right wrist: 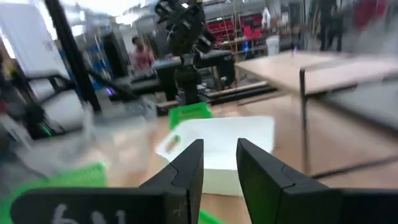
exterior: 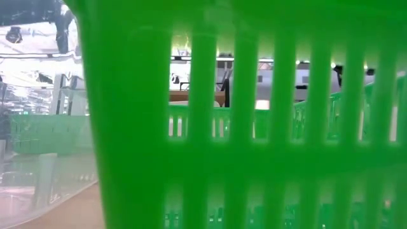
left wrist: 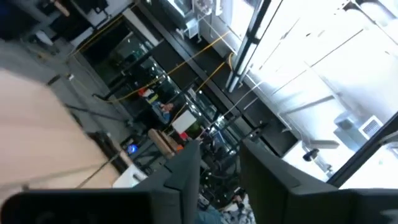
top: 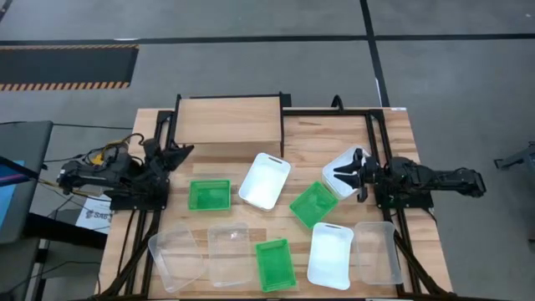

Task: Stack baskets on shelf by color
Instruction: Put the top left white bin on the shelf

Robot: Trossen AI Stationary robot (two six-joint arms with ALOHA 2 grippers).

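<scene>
Nine baskets lie scattered on the tabletop in the high view. Three are green (top: 209,194) (top: 313,204) (top: 275,264), three white (top: 265,180) (top: 329,255) (top: 351,159) and three clear (top: 176,255) (top: 228,253) (top: 378,251). The shelf (top: 230,121) stands at the far edge with nothing on it. My left gripper (top: 180,153) is open by a narrow gap near the shelf's left end. My right gripper (top: 341,173), also open by a narrow gap, is over a white basket and points toward the table's left. In the right wrist view a white basket (right wrist: 217,149) lies ahead.
Black frame rails (top: 372,142) run along the table beside both arms. A green basket's slotted wall (exterior: 254,127) fills the low view, with a clear basket (exterior: 44,172) to its left. People (right wrist: 142,56) show in the room beyond. Bare wood lies between the shelf and the right arm.
</scene>
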